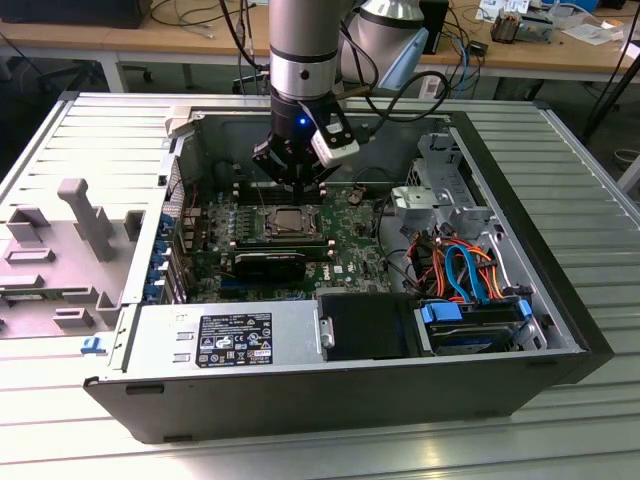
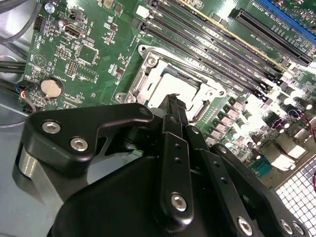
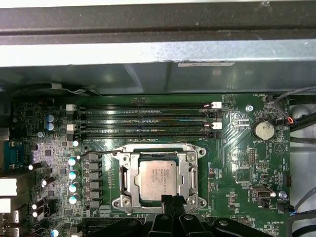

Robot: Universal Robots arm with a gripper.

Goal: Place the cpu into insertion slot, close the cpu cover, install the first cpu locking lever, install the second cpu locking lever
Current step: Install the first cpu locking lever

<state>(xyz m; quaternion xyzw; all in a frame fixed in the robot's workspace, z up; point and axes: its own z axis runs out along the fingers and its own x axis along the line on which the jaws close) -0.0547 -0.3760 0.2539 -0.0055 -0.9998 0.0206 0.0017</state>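
Observation:
The cpu [image 3: 158,176] lies flat in the insertion slot [image 3: 159,148], its dull silver top showing through the cut-out of the cpu cover [image 3: 129,180], which lies down around it. A thin wire lever [image 3: 94,152] runs out from one corner of the socket; I cannot tell whether it is latched. My gripper [image 3: 173,199] hovers just above the socket's edge, shut with nothing between its fingers. In the second wrist view the black fingers [image 2: 173,148] come together over the cpu [image 2: 170,85]. In the exterior view the gripper [image 1: 298,182] hangs over the socket [image 1: 290,222] inside the open case.
Long black memory slots [image 3: 148,121] run beside the socket, with a coin battery [image 3: 263,130] nearby. A black graphics card [image 1: 270,265], a power supply [image 1: 230,340], a bundle of cables [image 1: 460,265] and a drive cage [image 1: 440,195] crowd the case. The case wall [image 3: 148,74] stands close.

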